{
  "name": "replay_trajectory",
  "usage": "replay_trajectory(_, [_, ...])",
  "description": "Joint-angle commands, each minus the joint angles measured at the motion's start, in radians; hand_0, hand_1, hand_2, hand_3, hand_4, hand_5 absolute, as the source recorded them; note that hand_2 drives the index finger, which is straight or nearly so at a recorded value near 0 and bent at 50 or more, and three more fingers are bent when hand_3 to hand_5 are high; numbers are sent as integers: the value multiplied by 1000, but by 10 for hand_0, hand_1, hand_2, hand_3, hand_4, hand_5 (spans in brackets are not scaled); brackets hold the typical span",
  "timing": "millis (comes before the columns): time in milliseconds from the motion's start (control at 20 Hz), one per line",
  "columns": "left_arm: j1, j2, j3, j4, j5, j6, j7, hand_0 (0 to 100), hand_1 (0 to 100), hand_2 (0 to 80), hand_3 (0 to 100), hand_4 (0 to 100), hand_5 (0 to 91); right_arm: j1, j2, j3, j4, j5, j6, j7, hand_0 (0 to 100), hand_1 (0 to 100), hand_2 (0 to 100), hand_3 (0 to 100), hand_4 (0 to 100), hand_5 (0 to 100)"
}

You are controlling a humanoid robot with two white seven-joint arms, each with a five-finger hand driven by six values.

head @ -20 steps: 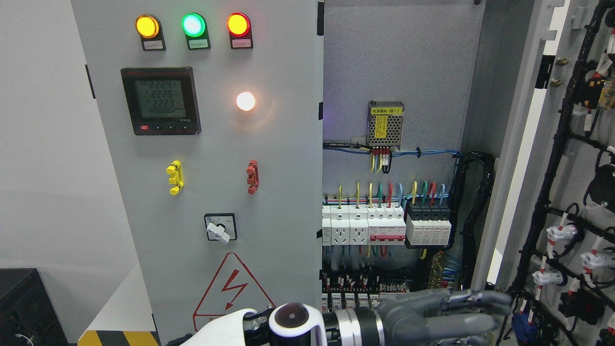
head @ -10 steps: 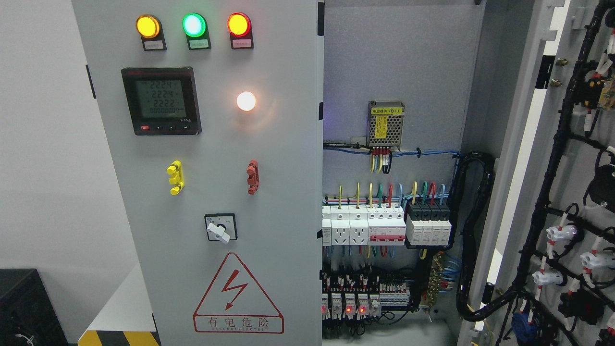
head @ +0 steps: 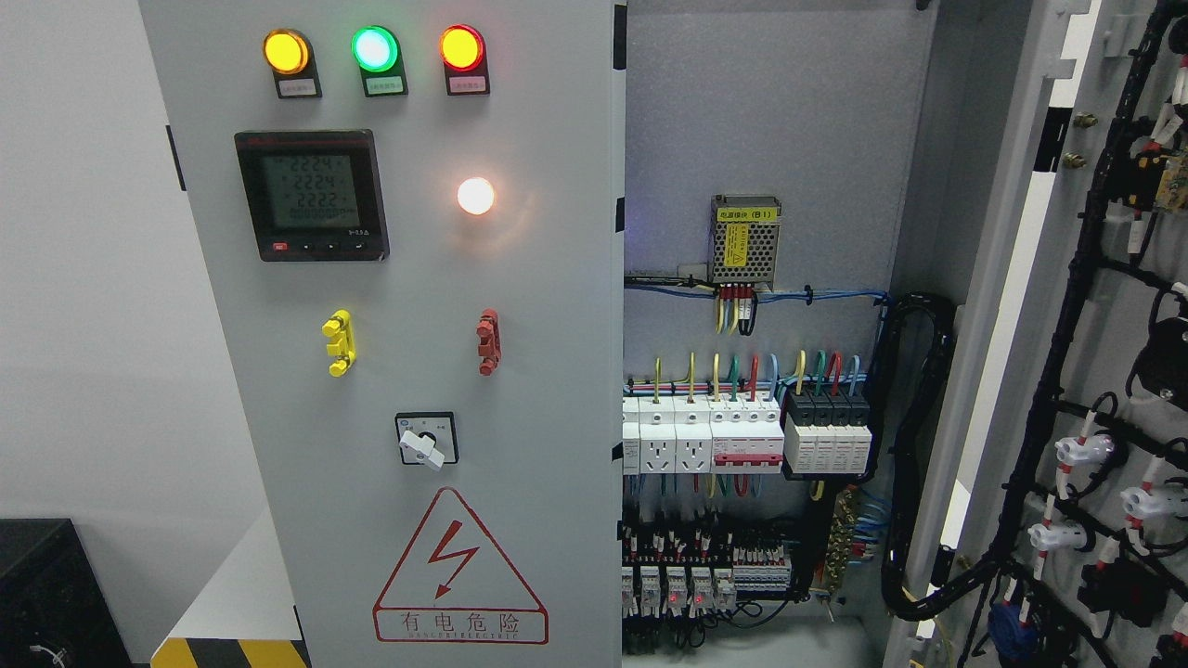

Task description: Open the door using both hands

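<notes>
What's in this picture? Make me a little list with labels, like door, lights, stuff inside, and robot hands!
Right door: swung wide open, its inner side covered in black cables
Left door: shut
Lights on top: yellow, green, red, all lit
White light: glowing
Screen: meter showing numbers
Knob: white switch below the handles
Warning sign: red triangle with a lightning bolt
Inside: white breakers, coloured wires, a mesh power box
Robot hands: none in the picture
</notes>
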Motion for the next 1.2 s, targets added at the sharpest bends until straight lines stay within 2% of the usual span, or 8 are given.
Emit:
replay_trajectory(0, [132, -188, 129, 810, -22, -60, -43, 120, 556, 0, 0, 0, 0, 0, 0, 0, 0, -31, 1, 0, 100, 129, 0, 0, 0, 0])
replay_trajectory(100, [143, -237, 206, 937, -31, -62, -70, 120, 556, 0, 0, 0, 0, 0, 0, 0, 0, -31, 1, 0, 100, 130, 0, 0, 0, 0])
replay_trajectory(200, [150, -245, 277, 975, -81, -59, -70, 120, 556, 0, 0, 0, 0, 0, 0, -1, 0, -31, 1, 0, 100, 130, 0, 0, 0, 0])
replay_trajectory(300, [225, -242, 353, 967, -123, -62, -68, 120, 556, 0, 0, 0, 0, 0, 0, 0, 0, -31, 1, 0, 100, 130, 0, 0, 0, 0])
replay_trajectory(501, [280, -247, 407, 976, -128, -62, -62, 120, 556, 0, 0, 0, 0, 0, 0, -1, 0, -31, 1, 0, 100, 130, 0, 0, 0, 0])
replay_trajectory(751, [359, -253, 596, 1025, -183, -63, -60, 120, 556, 0, 0, 0, 0, 0, 0, 0, 0, -31, 1, 0, 100, 131, 0, 0, 0, 0])
replay_trajectory(901, [411, -290, 837, 1071, -323, -73, -38, 120, 556, 0, 0, 0, 0, 0, 0, 0, 0, -31, 1, 0, 100, 131, 0, 0, 0, 0])
replay_trajectory(1151, [436, -346, 1298, 1194, -731, -144, -18, 120, 556, 0, 0, 0, 0, 0, 0, 0, 0, -31, 1, 0, 100, 130, 0, 0, 0, 0])
